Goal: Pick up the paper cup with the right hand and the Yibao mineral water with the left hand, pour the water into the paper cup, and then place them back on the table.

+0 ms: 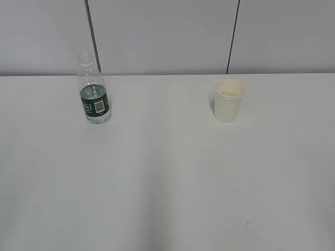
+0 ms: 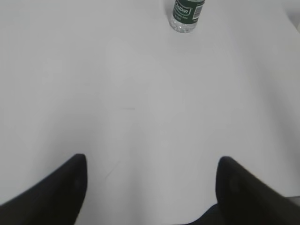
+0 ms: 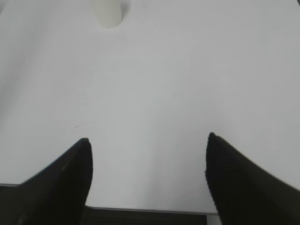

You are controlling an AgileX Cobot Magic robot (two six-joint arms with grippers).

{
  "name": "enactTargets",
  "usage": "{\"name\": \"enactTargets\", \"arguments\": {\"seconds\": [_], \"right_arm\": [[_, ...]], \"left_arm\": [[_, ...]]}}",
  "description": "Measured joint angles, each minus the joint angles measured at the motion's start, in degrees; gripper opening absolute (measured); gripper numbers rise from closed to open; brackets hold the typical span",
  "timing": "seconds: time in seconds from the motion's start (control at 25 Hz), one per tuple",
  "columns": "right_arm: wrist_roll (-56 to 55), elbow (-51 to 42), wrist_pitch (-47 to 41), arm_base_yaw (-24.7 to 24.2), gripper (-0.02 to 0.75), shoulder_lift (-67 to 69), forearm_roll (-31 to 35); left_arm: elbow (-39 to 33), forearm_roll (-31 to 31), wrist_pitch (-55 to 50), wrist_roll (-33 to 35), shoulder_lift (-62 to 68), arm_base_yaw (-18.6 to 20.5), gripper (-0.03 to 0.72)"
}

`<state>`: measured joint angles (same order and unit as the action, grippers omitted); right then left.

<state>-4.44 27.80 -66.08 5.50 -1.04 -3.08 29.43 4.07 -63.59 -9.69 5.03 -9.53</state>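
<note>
The Yibao mineral water (image 1: 93, 94) stands upright at the back left of the white table (image 1: 167, 178), uncapped, with a dark green label. Its lower part shows at the top of the left wrist view (image 2: 186, 14). The cream-white paper cup (image 1: 229, 100) stands upright at the back right. Its base shows at the top of the right wrist view (image 3: 108, 13). My left gripper (image 2: 152, 161) is open and empty, well short of the bottle. My right gripper (image 3: 147, 140) is open and empty, well short of the cup, over the table's near edge. Neither gripper shows in the exterior view.
A grey panelled wall (image 1: 167, 36) rises behind the table's far edge. The table's near edge (image 3: 145, 209) shows at the bottom of the right wrist view. Faint scuff marks (image 1: 247, 224) lie on the tabletop at the front right.
</note>
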Motion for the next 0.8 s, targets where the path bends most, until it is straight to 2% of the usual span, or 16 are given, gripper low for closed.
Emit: {"name": "enactTargets", "arguments": {"seconds": [0.8], "right_arm": [[0.10, 0.00, 0.32, 0.00, 0.586, 0.00, -1.47]], "left_arm": [[0.00, -0.01, -0.05, 0.00, -6.08, 0.16, 0.510]]}}
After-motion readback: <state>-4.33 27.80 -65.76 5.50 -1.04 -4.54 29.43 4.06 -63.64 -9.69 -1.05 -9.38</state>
